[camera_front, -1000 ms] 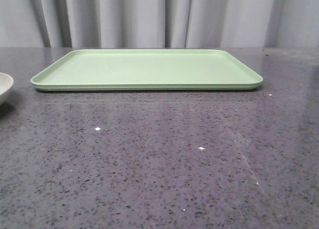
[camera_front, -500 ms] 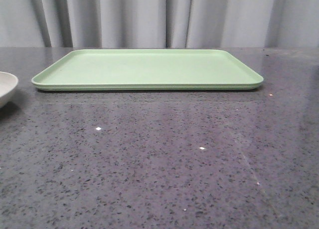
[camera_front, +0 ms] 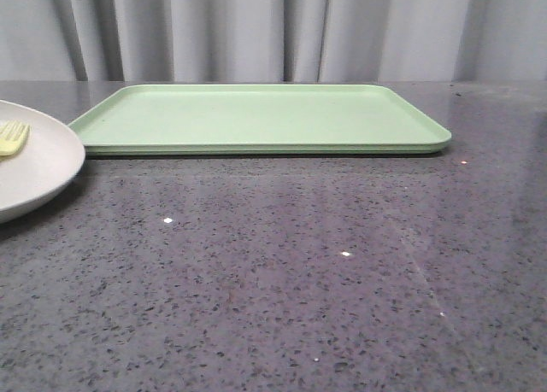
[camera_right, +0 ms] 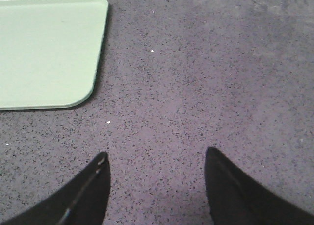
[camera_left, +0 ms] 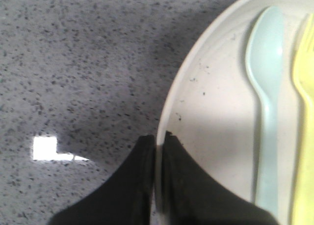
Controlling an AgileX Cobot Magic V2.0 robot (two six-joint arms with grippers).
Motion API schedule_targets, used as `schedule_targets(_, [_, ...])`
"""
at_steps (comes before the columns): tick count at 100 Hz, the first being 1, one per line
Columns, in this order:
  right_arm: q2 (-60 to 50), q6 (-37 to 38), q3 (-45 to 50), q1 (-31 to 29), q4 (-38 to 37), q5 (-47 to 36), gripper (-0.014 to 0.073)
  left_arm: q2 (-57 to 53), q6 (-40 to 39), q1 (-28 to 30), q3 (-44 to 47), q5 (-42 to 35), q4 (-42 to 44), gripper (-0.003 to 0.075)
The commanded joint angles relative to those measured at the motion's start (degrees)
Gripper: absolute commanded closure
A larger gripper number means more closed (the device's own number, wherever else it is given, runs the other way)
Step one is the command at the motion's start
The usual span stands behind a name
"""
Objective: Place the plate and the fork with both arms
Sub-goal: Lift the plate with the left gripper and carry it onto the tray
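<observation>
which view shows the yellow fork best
Neither is complete. The left wrist view shows the most: the fork lies in the plate beside the blue spoon, cut by the frame. The front view shows only its tines. The right wrist view shows none of it.

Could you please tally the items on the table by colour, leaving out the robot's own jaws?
Cream-white: 1, the plate, its rim clamped by the left gripper.
Yellow: 1, the fork lying in the plate.
Pale blue: 1, the spoon beside the fork.
Pale green: 1, the tray.
Total: 4.
</observation>
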Motion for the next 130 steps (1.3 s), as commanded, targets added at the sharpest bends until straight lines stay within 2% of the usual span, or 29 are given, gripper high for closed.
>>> schedule_targets(1, [0.5,-0.5,-2.1,-0.4,-0.3,-3.2,0.0157,-1.9,0.4,-0.2,-3.3,-0.1,-4.3,0.0741])
schedule_targets(22, [0.5,-0.5,-2.1,-0.4,-0.3,-3.2,0.0157,-1.4,0.1,-5.1,-9.5,-0.1,-6.3,0.0741])
schedule_targets(32, [0.5,-0.5,-2.1,-0.4,-0.3,-3.2,0.0157,0.4,-2.8,-8.8,-12.9,-0.8,-6.3,0.0741])
schedule_targets(63, [0.5,-0.5,-2.0,-0.4,-0.3,-3.1,0.0157,11.5,-12.9,-20.6,-23.4,-6.5,-6.3,0.0741])
schedule_targets(83, [0.5,-0.5,-2.0,-0.4,-0.3,-3.1,0.0157,19.5,-16.5,-27.0,-31.6,-7.9,-6.3,0.0741])
schedule_targets(109, [0.5,-0.5,-2.0,-0.4,-0.3,-3.1,0.0157,27.9,-21.1,-32.7,-42.8,-9.4,-6.5,0.0741])
schedule_targets(130, [0.7,-0.5,-2.0,-0.4,-0.3,-3.1,0.0157,33.1,-23.4,-33.3,-49.3,-9.0,-6.5,0.0741])
